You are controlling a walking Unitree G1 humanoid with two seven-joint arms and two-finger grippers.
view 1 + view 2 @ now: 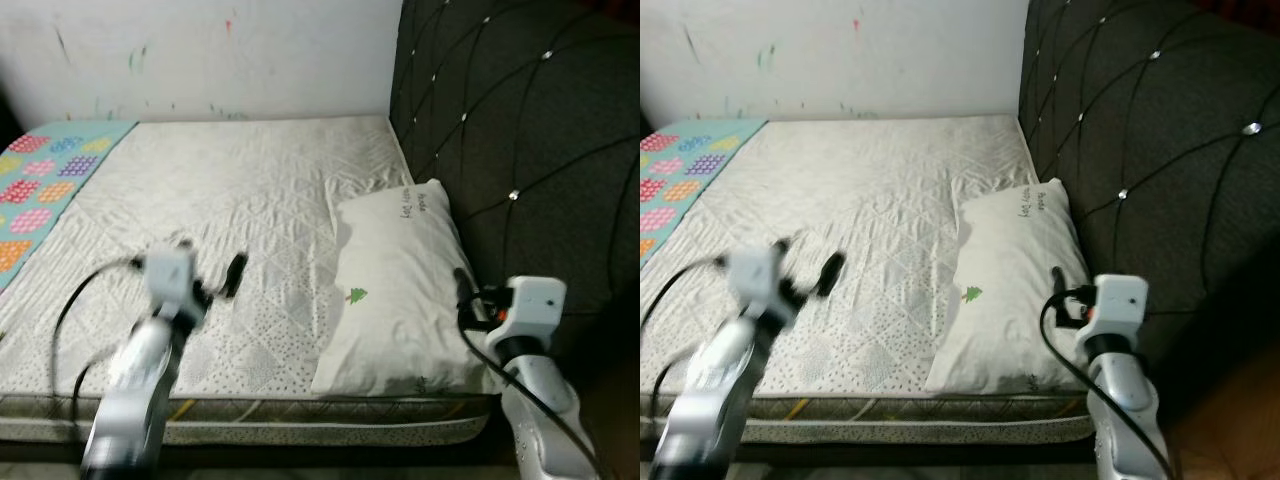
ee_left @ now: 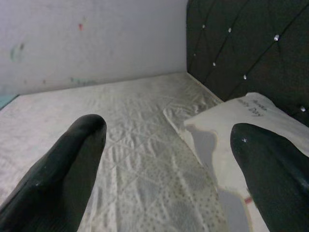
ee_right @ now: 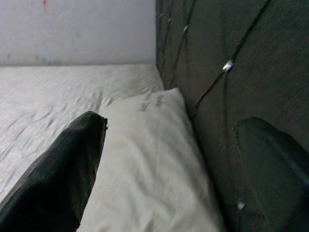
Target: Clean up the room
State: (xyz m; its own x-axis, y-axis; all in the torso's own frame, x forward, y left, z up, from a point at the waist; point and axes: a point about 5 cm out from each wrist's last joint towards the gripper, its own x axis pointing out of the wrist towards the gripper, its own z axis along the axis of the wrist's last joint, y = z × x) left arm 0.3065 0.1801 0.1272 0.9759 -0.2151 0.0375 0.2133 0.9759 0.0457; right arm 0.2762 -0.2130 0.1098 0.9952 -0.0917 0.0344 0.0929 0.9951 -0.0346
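Note:
A white pillow [image 1: 395, 290] with a small green tree print lies on the bare quilted mattress [image 1: 230, 190], against the dark headboard [image 1: 530, 130]. My left gripper [image 1: 212, 265] hovers over the mattress near its front edge, left of the pillow, blurred by motion. In the left wrist view its fingers [image 2: 72, 164] stand wide apart with nothing between them. My right gripper [image 1: 468, 300] is at the pillow's right edge, beside the headboard. It is open, one finger [image 3: 67, 164] over the pillow [image 3: 149, 159] and the other against the headboard.
A colourful patterned blanket [image 1: 45, 180] covers the mattress's far left end. A white wall [image 1: 200, 60] with small paint marks runs behind the bed. The tufted headboard closes off the right side. The mattress's front edge [image 1: 300, 410] is just below my arms.

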